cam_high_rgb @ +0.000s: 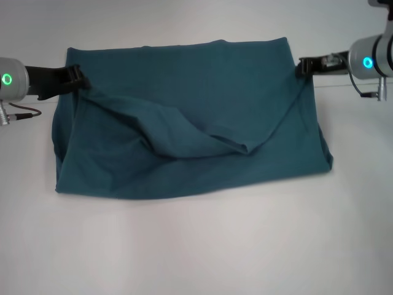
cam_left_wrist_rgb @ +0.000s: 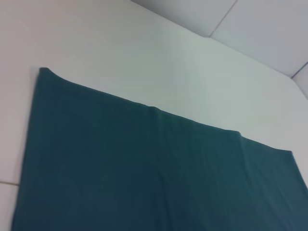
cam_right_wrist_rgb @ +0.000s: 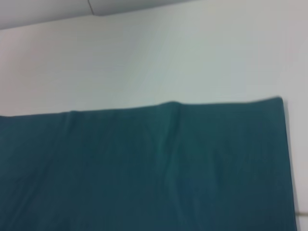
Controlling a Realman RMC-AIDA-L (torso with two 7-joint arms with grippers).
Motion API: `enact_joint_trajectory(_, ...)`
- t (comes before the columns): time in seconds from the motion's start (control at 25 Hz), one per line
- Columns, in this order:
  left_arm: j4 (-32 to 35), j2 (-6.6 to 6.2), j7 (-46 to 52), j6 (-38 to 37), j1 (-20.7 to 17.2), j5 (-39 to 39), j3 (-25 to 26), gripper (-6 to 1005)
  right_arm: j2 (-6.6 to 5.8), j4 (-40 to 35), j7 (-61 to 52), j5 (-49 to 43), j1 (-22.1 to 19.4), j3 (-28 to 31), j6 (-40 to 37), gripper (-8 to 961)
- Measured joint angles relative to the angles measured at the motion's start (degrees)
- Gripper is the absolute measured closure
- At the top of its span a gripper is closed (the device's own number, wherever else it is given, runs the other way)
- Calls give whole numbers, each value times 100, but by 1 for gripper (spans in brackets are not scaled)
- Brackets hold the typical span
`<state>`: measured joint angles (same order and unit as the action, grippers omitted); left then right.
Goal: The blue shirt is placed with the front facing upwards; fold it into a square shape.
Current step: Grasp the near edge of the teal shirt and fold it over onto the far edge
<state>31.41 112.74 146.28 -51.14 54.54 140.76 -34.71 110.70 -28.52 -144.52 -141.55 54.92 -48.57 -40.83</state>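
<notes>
- Right now the shirt (cam_high_rgb: pixel 190 123) lies across the middle of the white table (cam_high_rgb: pixel 196 246), already folded into a wide block, no lettering or collar showing.
- Left gripper (cam_high_rgb: pixel 77 78) sits at the shirt's far left corner, clenched on a pinch of cloth there; the fabric pulls up toward it in a ridge.
- Right gripper (cam_high_rgb: pixel 302 67) mirrors it at the far right corner, likewise nipping the cloth, with a taut line running down from it to the middle.
- Between the two grips a loose layer sags, forming a slack V that dips to a point near the centre front of the bundle.
- Both wrist views show only flat teal cloth (cam_left_wrist_rgb: pixel 144 178) and bare table beyond its straight far edge (cam_right_wrist_rgb: pixel 173 103); no fingers appear in them.
- My read: this is mid-fold, the two arms carrying a layer over the rest of the shirt.
- Next move, as I judge it, calls for both arms travelling evenly so the sag flattens and the edges line up square before letting go.
- Risk: the slack middle could bunch into a crease under the fold.
- Containers: none in sight, nothing held in anything.
</notes>
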Motion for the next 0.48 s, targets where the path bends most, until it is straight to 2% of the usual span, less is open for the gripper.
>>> enact_joint_trajectory(0.48,40,-3,-13,55,48,13,-1,978,-33,-18,-1,-77,199,-91,229,915)
